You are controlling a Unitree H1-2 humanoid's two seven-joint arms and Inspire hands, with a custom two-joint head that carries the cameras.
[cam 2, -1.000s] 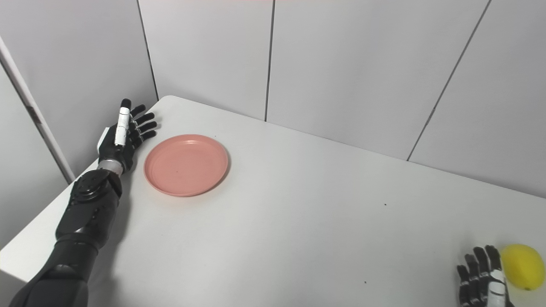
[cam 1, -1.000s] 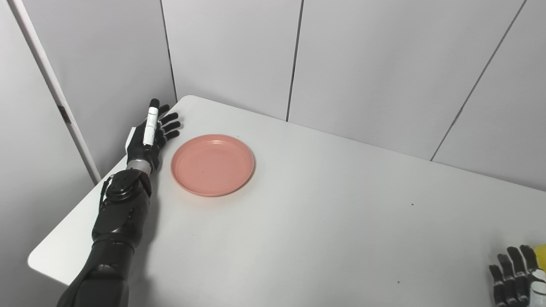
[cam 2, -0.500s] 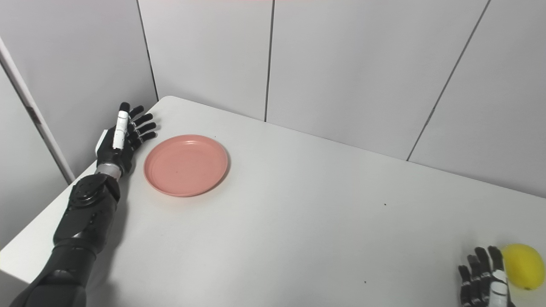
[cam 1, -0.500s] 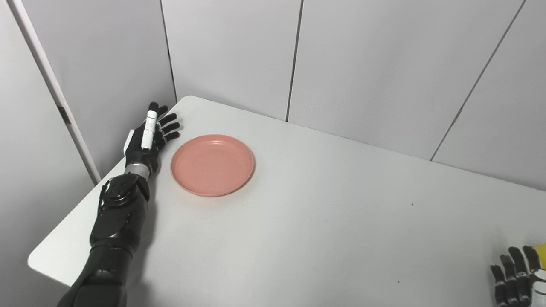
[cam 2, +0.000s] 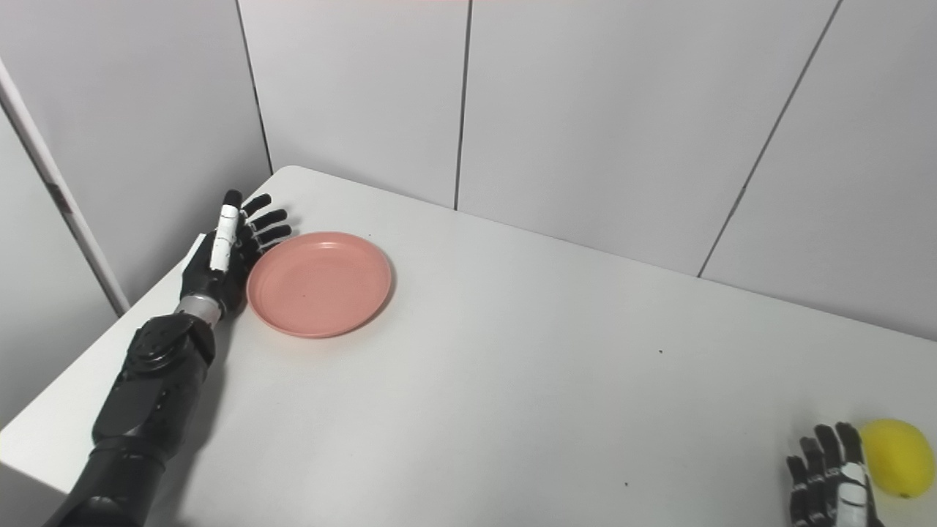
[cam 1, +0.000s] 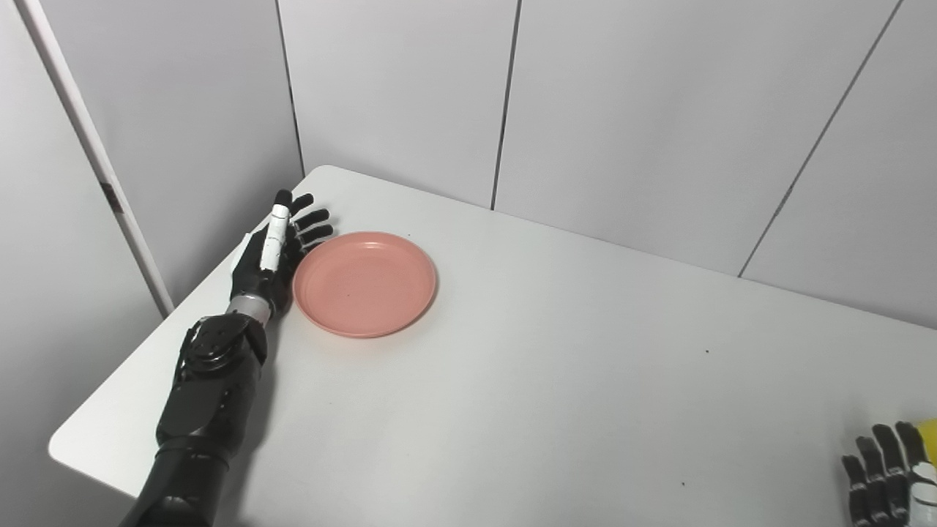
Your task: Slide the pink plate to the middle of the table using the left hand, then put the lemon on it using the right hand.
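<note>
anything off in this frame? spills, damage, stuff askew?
Nothing stands out. The plate sits flat and empty near the table's left end, the lemon lies whole by the right robot hand, no spills.

This looks like a lab or test booth rather than a home: a plain white counter [cam 1: 556, 380] stands in a corner of bare grey wall panels [cam 1: 622, 110] split by dark seams, with a pale upright post [cam 1: 88, 154] at the left edge.
</note>
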